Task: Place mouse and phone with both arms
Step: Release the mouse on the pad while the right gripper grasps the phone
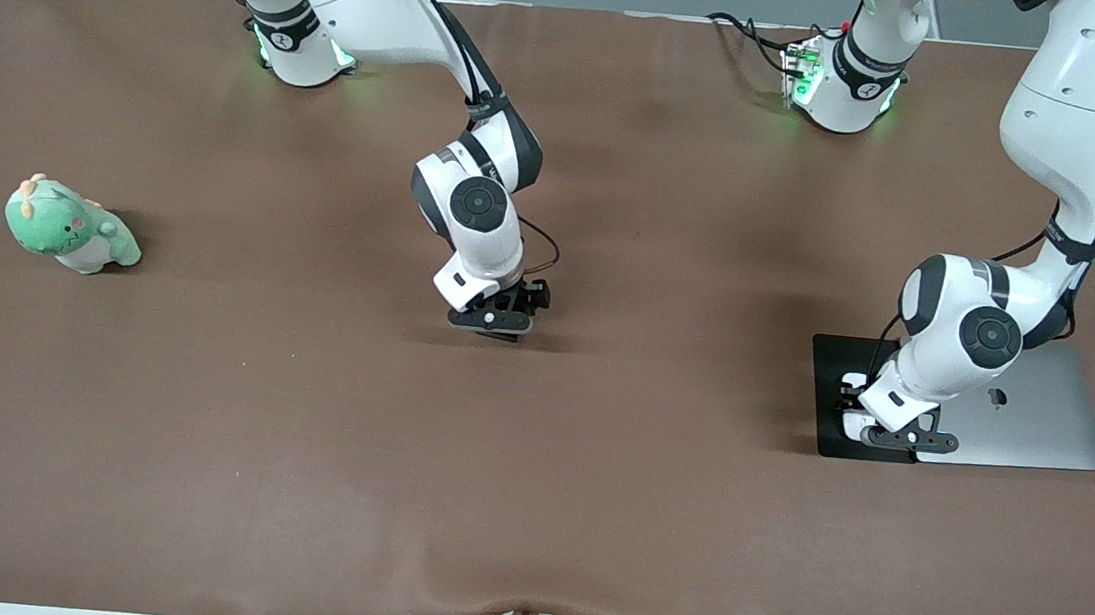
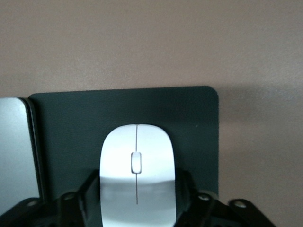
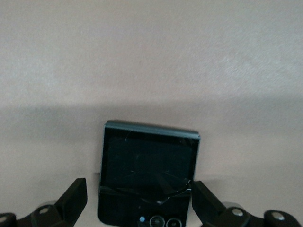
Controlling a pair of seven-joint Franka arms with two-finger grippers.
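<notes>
The white mouse (image 2: 136, 146) lies on a black pad (image 2: 71, 123) at the left arm's end of the table. My left gripper (image 2: 137, 177) is down around the mouse's rear half, low over the pad (image 1: 839, 361). In the front view the gripper (image 1: 901, 440) hides part of the mouse. The black phone (image 3: 149, 165) lies flat on the brown table mid-table. My right gripper (image 3: 139, 189) stands open astride the phone's camera end, a finger (image 3: 75, 196) on either side, apart from it. In the front view this gripper (image 1: 495, 326) covers the phone.
A closed silver laptop (image 1: 1039, 415) lies beside the pad, on the side away from the right arm. A green plush toy (image 1: 73, 227) sits toward the right arm's end of the table. Brown cloth covers the table (image 1: 528, 507).
</notes>
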